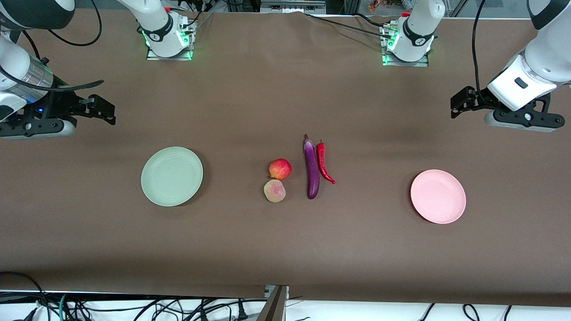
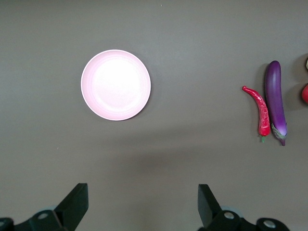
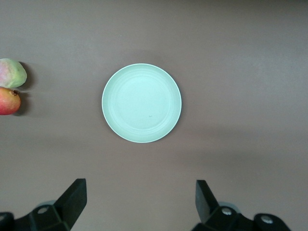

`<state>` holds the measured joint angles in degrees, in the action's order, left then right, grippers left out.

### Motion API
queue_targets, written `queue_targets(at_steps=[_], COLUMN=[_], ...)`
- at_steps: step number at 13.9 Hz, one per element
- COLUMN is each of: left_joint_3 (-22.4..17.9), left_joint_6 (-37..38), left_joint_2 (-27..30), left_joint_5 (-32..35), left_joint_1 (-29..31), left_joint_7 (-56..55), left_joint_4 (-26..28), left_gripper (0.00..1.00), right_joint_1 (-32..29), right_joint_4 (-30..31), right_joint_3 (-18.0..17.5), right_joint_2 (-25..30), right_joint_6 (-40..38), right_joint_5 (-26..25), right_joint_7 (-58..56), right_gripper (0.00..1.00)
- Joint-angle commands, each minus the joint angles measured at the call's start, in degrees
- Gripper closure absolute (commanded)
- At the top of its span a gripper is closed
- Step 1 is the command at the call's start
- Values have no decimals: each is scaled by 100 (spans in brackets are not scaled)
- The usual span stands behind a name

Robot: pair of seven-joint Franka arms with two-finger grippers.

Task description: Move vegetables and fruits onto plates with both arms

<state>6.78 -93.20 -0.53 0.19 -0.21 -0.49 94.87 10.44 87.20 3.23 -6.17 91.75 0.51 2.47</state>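
Both idle, fingers spread: left gripper (image 2: 139, 204) hovered by pink plate (image 1: 438, 196), right gripper (image 3: 137, 204) by green plate (image 1: 171, 176), produce clustered mid-table, well apart.

We see a robotics lab, arm bases (image 1: 168, 40) bolted on brown-covered table (image 1: 250, 98) at frame top, loose cables (image 1: 134, 307) along bottom edge

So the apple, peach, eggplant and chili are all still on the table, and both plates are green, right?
Not quite. Only one plate is green; the other plate is pink, as the front view shows. The apple, peach, eggplant and chili do lie on the table.
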Motion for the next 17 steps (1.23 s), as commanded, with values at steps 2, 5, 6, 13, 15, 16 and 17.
queue_targets(at_steps=[2,5,6,13,15,16,17], left_joint_3=[8,8,8,69,78,156,227], left_joint_6=[153,153,153,538,855,952,962], left_joint_2=[-96,-96,-96,-227,-491,-631,-763], left_joint_5=[-54,-54,-54,-54,-133,-133,-133], left_joint_1=[21,21,21,-14,-85,-155,-207], left_joint_7=[5,-12,-30,-12,5,14,5], left_joint_4=[-206,-206,-206,-197,-197,-205,-197], left_gripper=[0,0,0,0,0,0,0], right_joint_1=[-15,-7,-15,-15,-15,-15,-15], right_joint_4=[7,-1,-1,-1,-1,-10,-19], right_joint_3=[-50,-50,-50,-50,-50,-50,-50], right_joint_2=[99,99,90,90,90,90,90], right_joint_6=[10,10,10,19,19,19,27], right_joint_5=[-59,-59,-51,-42,-42,-33,-33], right_joint_7=[43,43,43,43,43,43,43], right_gripper=[0,0,0,0,0,0,0])
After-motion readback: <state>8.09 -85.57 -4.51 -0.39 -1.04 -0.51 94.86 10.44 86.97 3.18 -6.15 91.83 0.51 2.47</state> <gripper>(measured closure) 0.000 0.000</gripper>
